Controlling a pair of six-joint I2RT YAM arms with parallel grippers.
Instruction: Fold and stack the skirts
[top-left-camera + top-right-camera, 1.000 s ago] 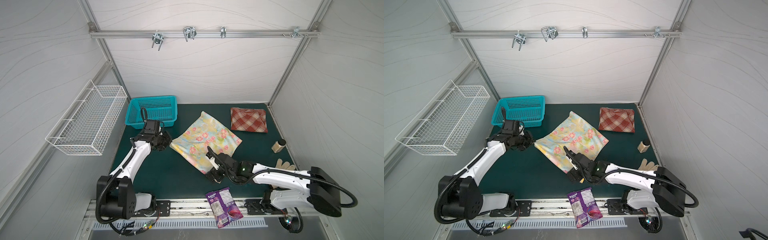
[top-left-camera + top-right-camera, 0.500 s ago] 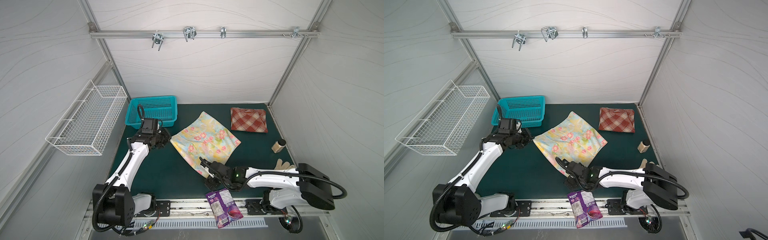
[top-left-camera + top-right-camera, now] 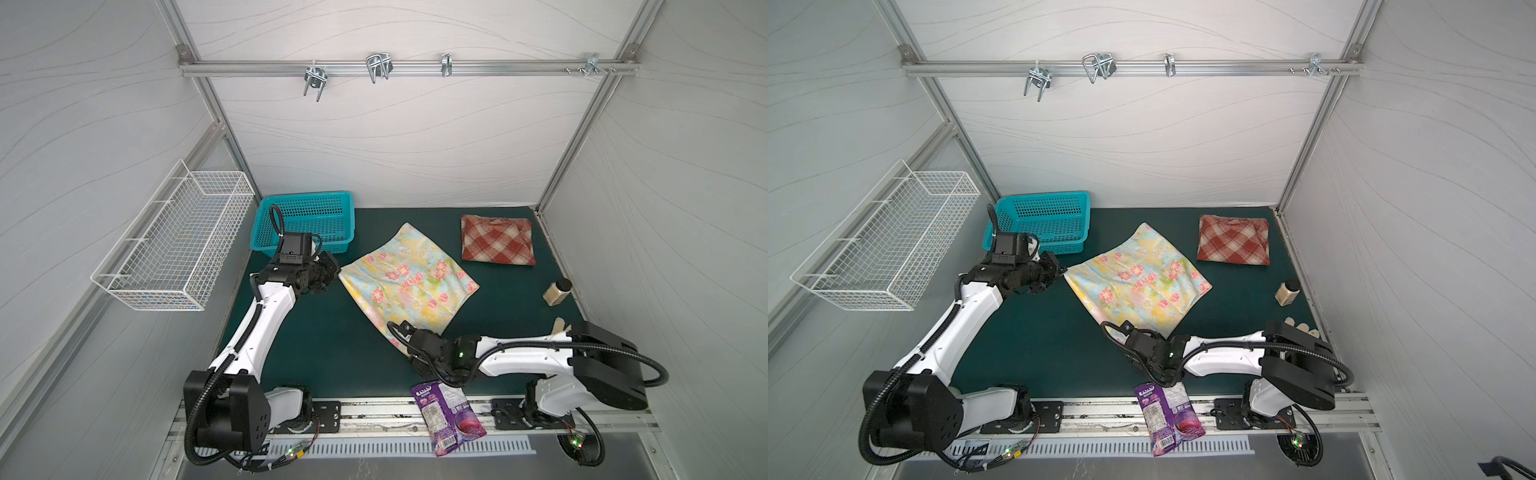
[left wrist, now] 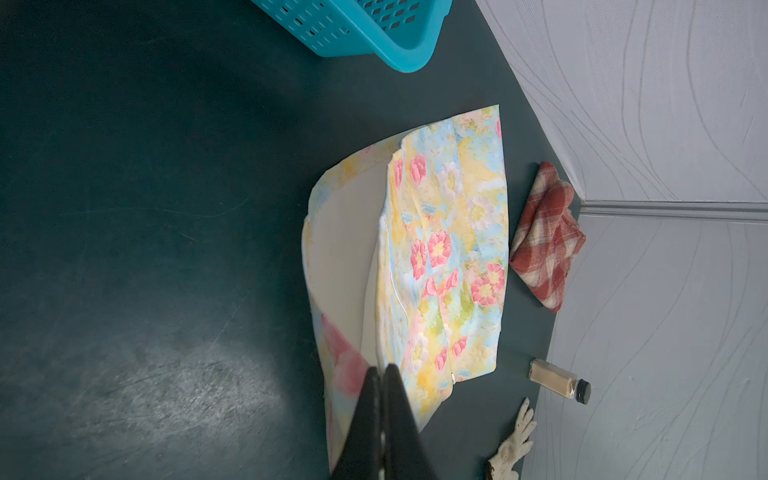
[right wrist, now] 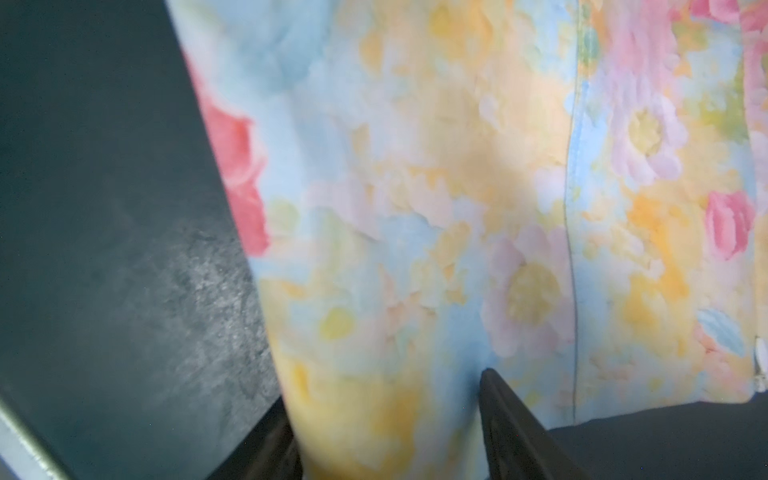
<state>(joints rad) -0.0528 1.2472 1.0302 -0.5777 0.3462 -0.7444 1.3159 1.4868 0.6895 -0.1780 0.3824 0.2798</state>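
The floral skirt (image 3: 409, 282) (image 3: 1138, 282) lies spread as a diamond mid-table. My left gripper (image 3: 332, 270) (image 4: 380, 370) is shut on its left corner, and the wrist view shows that edge raised, with white lining (image 4: 345, 249) showing. My right gripper (image 3: 402, 338) (image 5: 386, 390) is at the near corner. Its jaws stand apart, with the floral cloth (image 5: 415, 187) between them, one finger under it and one finger (image 5: 498, 415) on top. The plaid skirt (image 3: 496, 245) (image 3: 1233, 245) (image 4: 548, 241) lies folded at the back right.
A teal basket (image 3: 307, 220) stands at the back left, just behind my left wrist. A spice bottle (image 3: 557, 291) lies near the right wall, and a cream glove (image 4: 515, 440) beside it. A purple snack bag (image 3: 446, 415) rests on the front rail. A wire basket (image 3: 174, 245) hangs on the left wall.
My right gripper has slid toward the front left, to the floral skirt's near corner, and its jaws have narrowed around the cloth. The left gripper has kept its hold and barely moved.
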